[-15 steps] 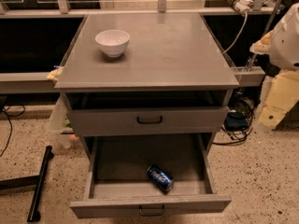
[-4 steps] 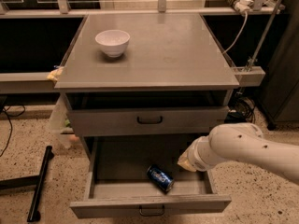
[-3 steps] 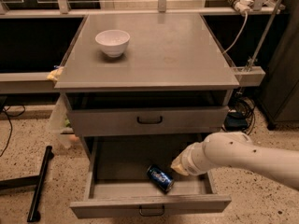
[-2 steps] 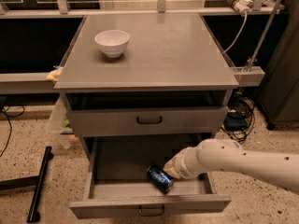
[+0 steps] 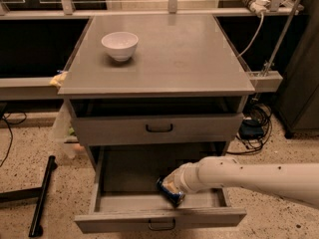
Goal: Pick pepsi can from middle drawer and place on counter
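The gripper (image 5: 173,184) is being held low inside the pulled-out middle drawer (image 5: 124,219), right against the pepsi can (image 5: 175,198) lying near its front wall, presumably for grasping; whether the can is being clasped cannot be told.

Grey counter (image 5: 174,59) w/ white bowl (image 5: 119,45) near back left (claw (image 5: 172,188) down in middle drawer (image 5: 124,176))
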Tool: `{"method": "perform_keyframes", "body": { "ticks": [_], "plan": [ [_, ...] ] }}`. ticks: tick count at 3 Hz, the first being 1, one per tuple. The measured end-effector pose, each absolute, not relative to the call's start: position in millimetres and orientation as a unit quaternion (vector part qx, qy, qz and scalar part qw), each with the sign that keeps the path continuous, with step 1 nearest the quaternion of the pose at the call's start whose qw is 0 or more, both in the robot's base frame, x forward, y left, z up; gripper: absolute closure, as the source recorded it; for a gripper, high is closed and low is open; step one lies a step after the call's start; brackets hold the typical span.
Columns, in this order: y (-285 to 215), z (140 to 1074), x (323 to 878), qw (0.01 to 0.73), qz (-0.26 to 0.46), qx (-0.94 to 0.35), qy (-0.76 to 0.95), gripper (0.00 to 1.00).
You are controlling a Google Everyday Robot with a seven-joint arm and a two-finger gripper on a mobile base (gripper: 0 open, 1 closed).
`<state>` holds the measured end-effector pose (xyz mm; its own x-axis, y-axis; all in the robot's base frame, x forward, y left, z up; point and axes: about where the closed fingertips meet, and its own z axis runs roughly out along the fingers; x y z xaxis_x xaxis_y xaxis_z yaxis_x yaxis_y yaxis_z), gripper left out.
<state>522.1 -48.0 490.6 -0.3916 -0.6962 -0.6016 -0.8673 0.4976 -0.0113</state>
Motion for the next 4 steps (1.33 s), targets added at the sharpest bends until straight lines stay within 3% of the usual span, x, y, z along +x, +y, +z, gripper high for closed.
{"method": "perform_keyframes", "body": {
  "ticks": [1,4],
  "plan": [
    [-41,471,528,0.281,0.149,-0.488,0.813,0.45],
    [-46,424,557,0.269,0.128,-0.503,0.812,0.34]
  ]
}}
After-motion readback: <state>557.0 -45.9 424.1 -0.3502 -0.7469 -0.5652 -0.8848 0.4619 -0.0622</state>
